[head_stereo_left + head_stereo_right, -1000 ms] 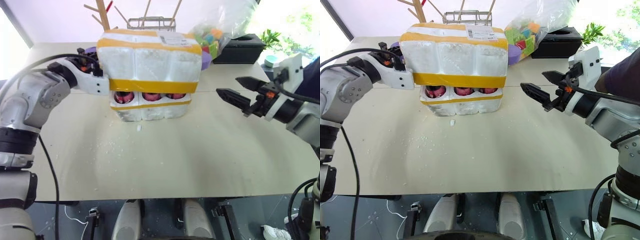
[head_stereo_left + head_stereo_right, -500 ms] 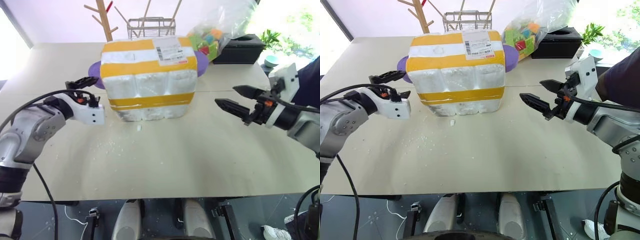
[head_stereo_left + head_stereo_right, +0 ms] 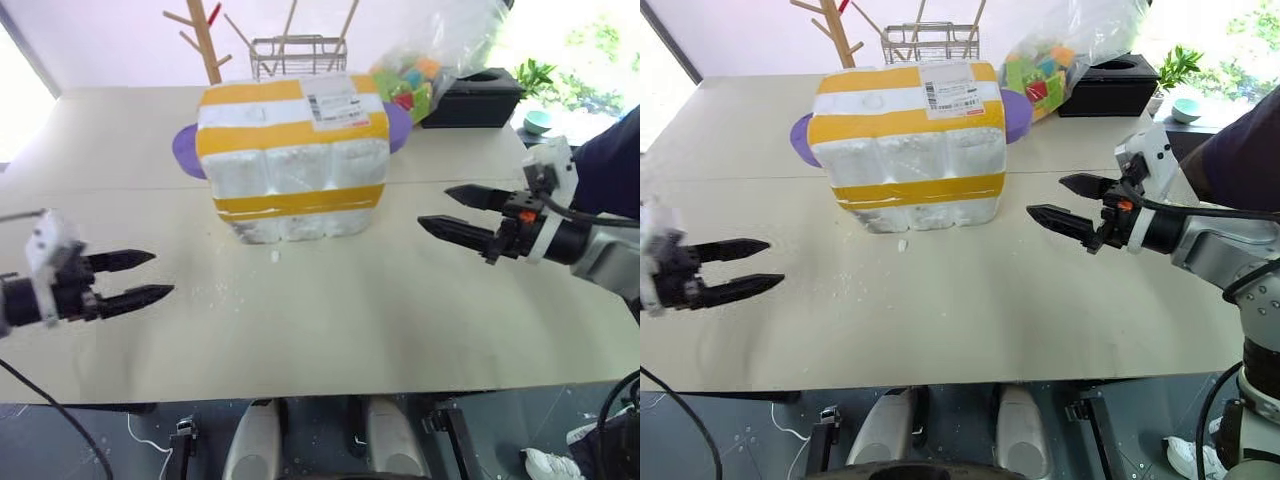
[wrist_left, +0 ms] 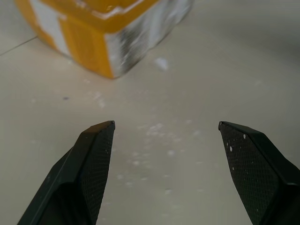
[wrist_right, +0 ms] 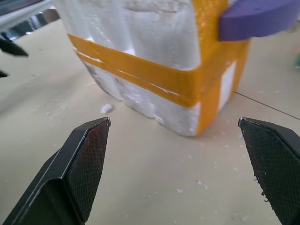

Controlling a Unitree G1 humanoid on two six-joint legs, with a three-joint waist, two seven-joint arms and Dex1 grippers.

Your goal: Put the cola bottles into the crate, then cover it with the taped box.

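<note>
The left pincer (image 3: 135, 277) is seen nearest, low over the counter (image 3: 330, 330), fingers spread and empty. The right pincer (image 3: 445, 209) is held wide open, well apart from everything. Between them, farther back, the taped box (image 3: 292, 155) is set down over the crate (image 3: 290, 226), whose base is just visible beneath. Behind it, a wire rack (image 3: 297, 52) is seen.

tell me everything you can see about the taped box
The taped box is a big white styrofoam box, rough and crumbly, wrapped in wide yellow-orange tape bands, with a white shipping label on top. It sits upright mid-table, down over the crate. A purple piece sticks out at each side of it. Foam crumbs lie in front. Neither gripper touches it.
</note>
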